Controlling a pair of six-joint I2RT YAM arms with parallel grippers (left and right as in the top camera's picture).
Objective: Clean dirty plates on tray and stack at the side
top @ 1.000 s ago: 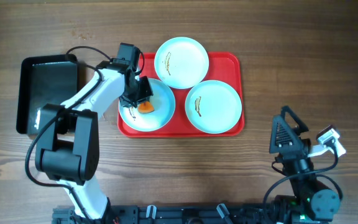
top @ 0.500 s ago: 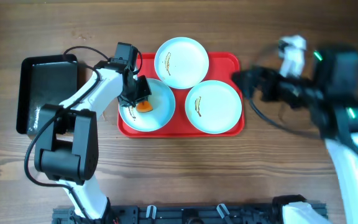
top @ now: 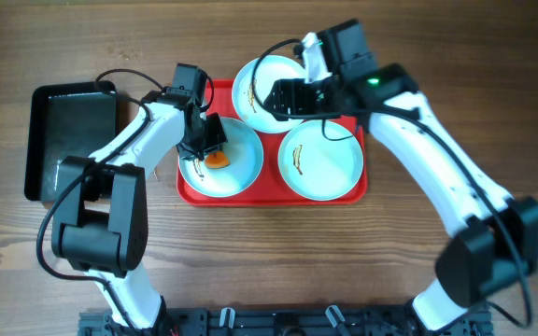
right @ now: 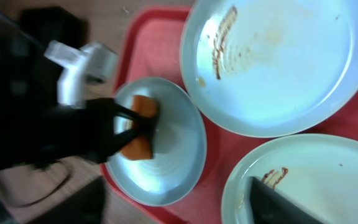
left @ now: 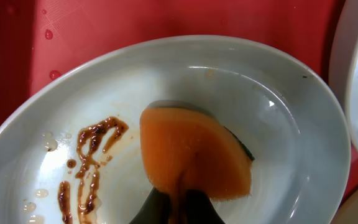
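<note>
The red tray (top: pixel 344 93) holds three pale plates. The near-left plate (top: pixel 236 177) has a dark sauce smear (left: pixel 89 162). My left gripper (top: pixel 208 142) is shut on an orange sponge (top: pixel 218 160) and presses it onto this plate; the sponge also shows in the left wrist view (left: pixel 194 152). The far plate (top: pixel 283 75) and the near-right plate (top: pixel 330 168) carry thin smears. My right gripper (top: pixel 283 96) hovers open and empty over the far plate's near edge. In the right wrist view, one of its fingers (right: pixel 176 183) shows in front of the near-right plate (right: pixel 328 168).
A smaller glossy black tray (top: pixel 73 140) lies on the wooden table left of the red tray. The left arm crosses between the two trays. The right arm reaches in from the lower right, over the tray's right edge.
The right arm has swung from its rest place at the lower right up and left over the tray. The left gripper and sponge have hardly moved on the plate.
</note>
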